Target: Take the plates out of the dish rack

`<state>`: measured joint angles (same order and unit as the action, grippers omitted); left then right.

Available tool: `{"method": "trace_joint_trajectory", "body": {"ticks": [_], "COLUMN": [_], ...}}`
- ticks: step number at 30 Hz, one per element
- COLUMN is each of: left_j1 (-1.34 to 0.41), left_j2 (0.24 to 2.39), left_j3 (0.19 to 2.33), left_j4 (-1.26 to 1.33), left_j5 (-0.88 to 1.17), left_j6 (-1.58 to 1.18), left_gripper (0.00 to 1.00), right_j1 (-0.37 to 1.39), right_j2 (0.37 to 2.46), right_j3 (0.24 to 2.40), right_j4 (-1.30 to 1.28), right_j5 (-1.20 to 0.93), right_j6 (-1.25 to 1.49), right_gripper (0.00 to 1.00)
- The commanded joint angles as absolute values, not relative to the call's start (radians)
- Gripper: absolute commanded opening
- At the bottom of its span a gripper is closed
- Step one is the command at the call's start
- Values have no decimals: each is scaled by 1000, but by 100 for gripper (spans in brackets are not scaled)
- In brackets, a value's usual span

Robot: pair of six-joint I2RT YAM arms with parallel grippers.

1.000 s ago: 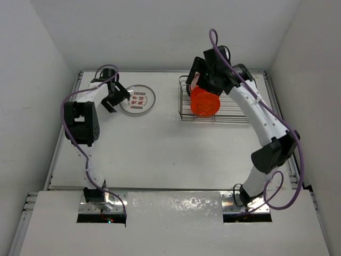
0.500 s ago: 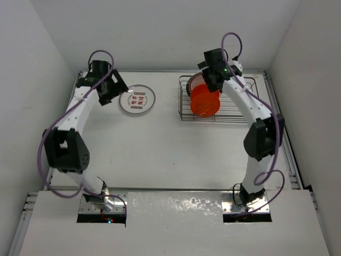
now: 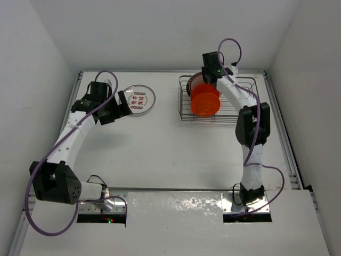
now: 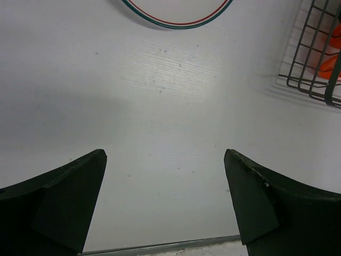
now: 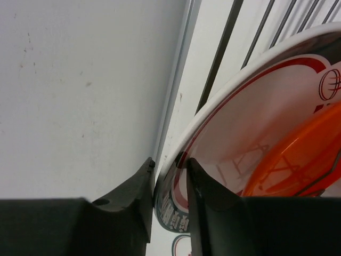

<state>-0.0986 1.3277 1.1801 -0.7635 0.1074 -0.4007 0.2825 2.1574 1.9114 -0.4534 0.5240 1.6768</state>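
The wire dish rack stands at the back right of the table. An orange plate stands upright in it, and a white plate with a red rim band stands just behind that. My right gripper is down at the rack's far end, shut on the white plate. In the right wrist view its fingers pinch the rim of this white plate from both sides, with the orange plate in front. My left gripper hangs open over bare table beside another white plate lying flat.
The left wrist view shows the flat plate's rim at the top edge and a corner of the rack at the right. White walls close in the table behind and on both sides.
My right gripper has closed on the white plate's rim in the rack. The left arm has swung away from the back left corner, toward the near side of the flat plate.
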Motion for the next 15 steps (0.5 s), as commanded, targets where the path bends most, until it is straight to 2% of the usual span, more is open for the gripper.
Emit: {"method": "trace_joint_trajectory", "body": {"ticks": [1, 2, 6, 10, 15], "left_j1": [-97, -97, -97, -97, -95], "left_j2": [1282, 1282, 1284, 1285, 1285], "left_j3": [1183, 1183, 1195, 1268, 1356], "left_j4": [-762, -764, -765, -795, -821], "left_j5": [95, 95, 95, 74, 54], "left_j6": [-359, -360, -367, -368, -387], "left_gripper": [90, 90, 90, 90, 90], "right_j1": [275, 275, 275, 275, 275], "right_j2": [2118, 2105, 2054, 1967, 1884], "right_j3": [1891, 1882, 1810, 1691, 1677], "right_j4": [-368, -361, -338, -278, -196], "right_j5": [557, 560, 568, 569, 531], "right_j6": [1693, 1695, 1735, 1805, 1828], "right_gripper": [25, 16, 2, 0, 0]}}
